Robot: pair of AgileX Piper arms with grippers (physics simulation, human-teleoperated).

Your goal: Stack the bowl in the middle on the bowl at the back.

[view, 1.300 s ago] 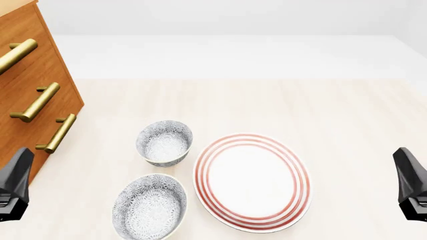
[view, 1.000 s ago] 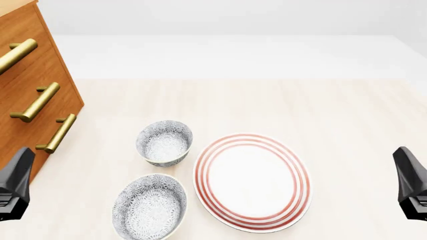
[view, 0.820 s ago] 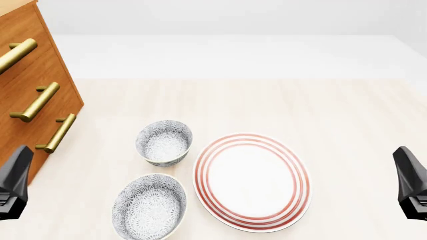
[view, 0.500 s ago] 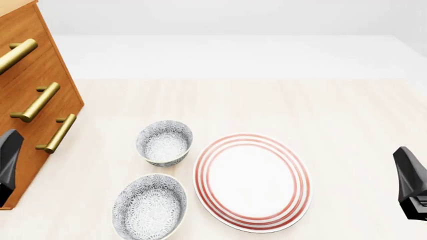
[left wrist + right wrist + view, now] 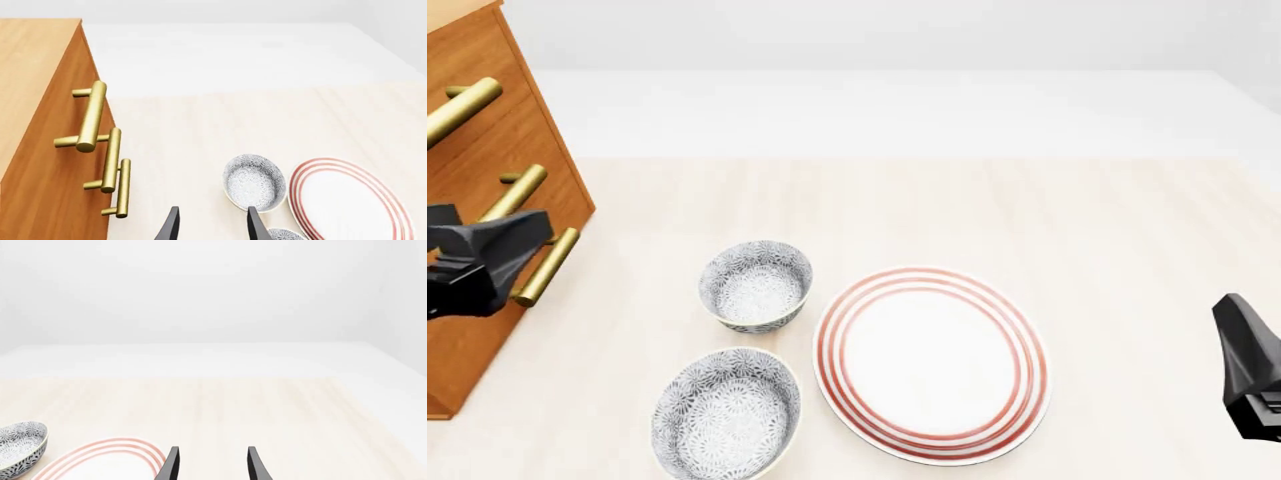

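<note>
The bowl in the middle (image 5: pixel 725 413) is the wider grey floral one near the table's front edge; only a sliver of it (image 5: pixel 287 234) shows in the left wrist view. Just behind it stands the bowl at the back (image 5: pixel 755 285), narrower and deeper, also in the left wrist view (image 5: pixel 253 181) and the right wrist view (image 5: pixel 20 442). My left gripper (image 5: pixel 507 245) hangs open in front of the cabinet, left of both bowls and apart from them, its fingers empty (image 5: pixel 211 227). My right gripper (image 5: pixel 1244 350) stays open and empty at the far right (image 5: pixel 211 465).
A red-ringed white plate (image 5: pixel 932 362) lies right of the bowls, nearly touching them. A wooden drawer cabinet (image 5: pixel 481 130) with brass handles (image 5: pixel 90 117) stands along the left edge, close to my left gripper. Light wooden tabletop (image 5: pixel 1028 210) stretches behind.
</note>
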